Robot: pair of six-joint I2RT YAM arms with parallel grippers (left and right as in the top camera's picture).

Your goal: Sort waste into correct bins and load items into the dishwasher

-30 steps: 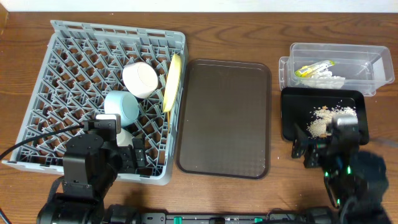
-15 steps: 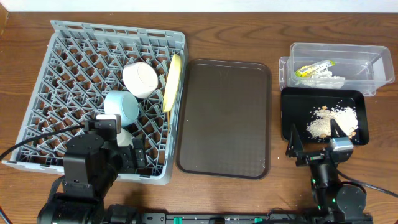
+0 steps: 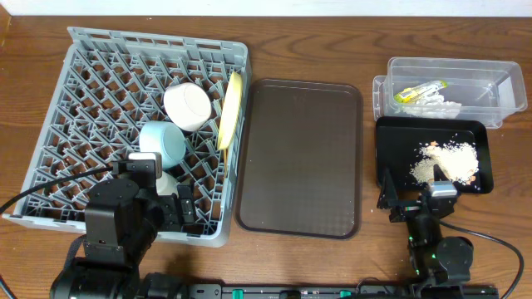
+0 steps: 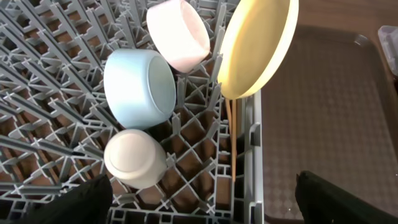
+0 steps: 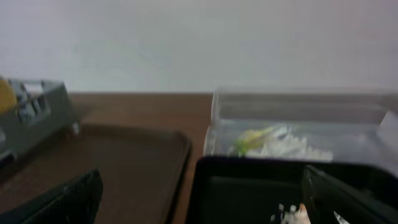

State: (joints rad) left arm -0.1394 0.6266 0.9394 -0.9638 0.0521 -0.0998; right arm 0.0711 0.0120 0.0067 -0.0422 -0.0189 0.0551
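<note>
- The large square grey plastic dish rack [image 3: 100,75], a lattice of pegs, sits on the left of the brown wooden worktop [image 3: 374,41].
- Four pieces of crockery are in its right half:
  - a round white bowl [image 3: 187,105] lying on its side
  - a smooth light blue bowl [image 3: 162,143] just nearer, also tipped on its side
  - a small off-white cup [image 4: 134,158] nearest the rack's front edge
  - a round yellow plate [image 3: 230,108] standing on edge against the rack's right wall
- The thin light wooden chopsticks [image 4: 232,149] lie in the rack below the plate, along the right wall.
- The large brown serving tray [image 3: 301,158] has a finely textured surface and rounded corners; it lies just right of the rack with nothing on it.
- The clear plastic rectangular tub [image 3: 490,83] at far right holds the green-and-orange snack wrapper [image 3: 420,90] and crumpled white tissue [image 3: 440,106].
- The shallow black rectangular tray [image 3: 395,154] lies just in front of the tub, with beige crumbly food scraps [image 3: 445,159] heaped in its right half.
- The left tool [image 4: 205,208] hangs over the rack's front right part, jaws spread wide and gripping nothing.
- The right tool [image 5: 205,205] sits low at the near edge of the black tray, facing tray and tub — jaws wide apart and empty.
</note>
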